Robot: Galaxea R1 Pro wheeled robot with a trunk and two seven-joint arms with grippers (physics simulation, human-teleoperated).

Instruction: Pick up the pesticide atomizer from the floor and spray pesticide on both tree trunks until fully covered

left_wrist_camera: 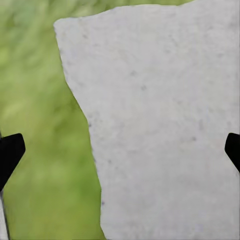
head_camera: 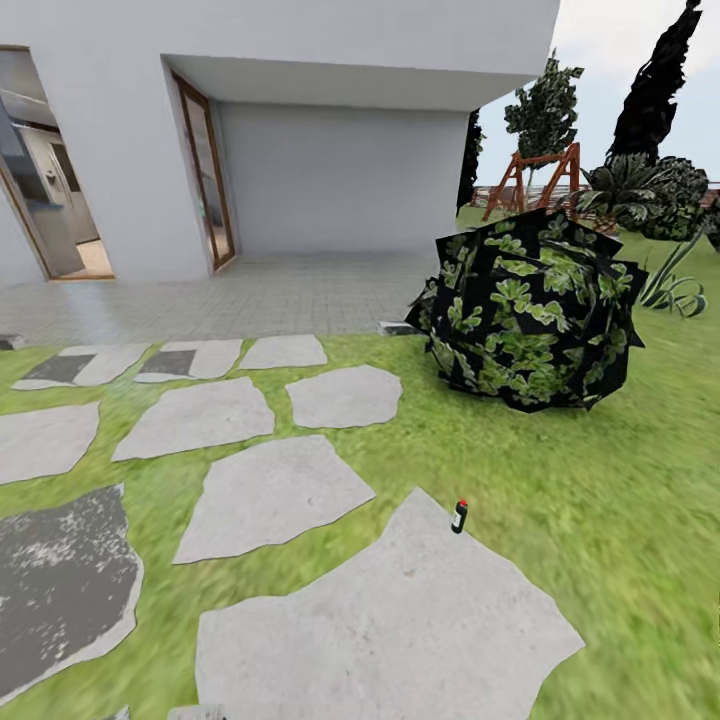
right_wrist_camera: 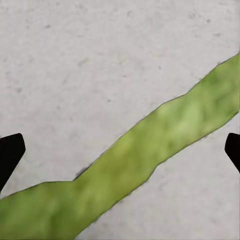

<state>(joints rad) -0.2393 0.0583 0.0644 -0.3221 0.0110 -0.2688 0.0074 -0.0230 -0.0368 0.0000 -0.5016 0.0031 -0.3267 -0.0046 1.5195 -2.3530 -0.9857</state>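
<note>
The pesticide atomizer [head_camera: 459, 516], a tiny black bottle with a red top, stands upright at the far edge of a large grey paving slab [head_camera: 400, 620] of the floor, in the head view. My left gripper [left_wrist_camera: 120, 150] is open, its dark fingertips [left_wrist_camera: 10, 152] wide apart over a slab edge and grass. My right gripper [right_wrist_camera: 120, 150] is open too, fingertips [right_wrist_camera: 10, 152] spread above stone crossed by a grass strip. Nothing is held in either. The trees with thick bare trunks are out of view.
A dark leafy bush [head_camera: 530, 310] sits right of the stepping stones [head_camera: 270, 495]. Behind is a white house [head_camera: 300, 120] with a paved patio [head_camera: 250, 295] and doors. A wooden swing frame [head_camera: 535, 180], a cypress [head_camera: 655, 85] and a palm [head_camera: 630, 195] stand far right.
</note>
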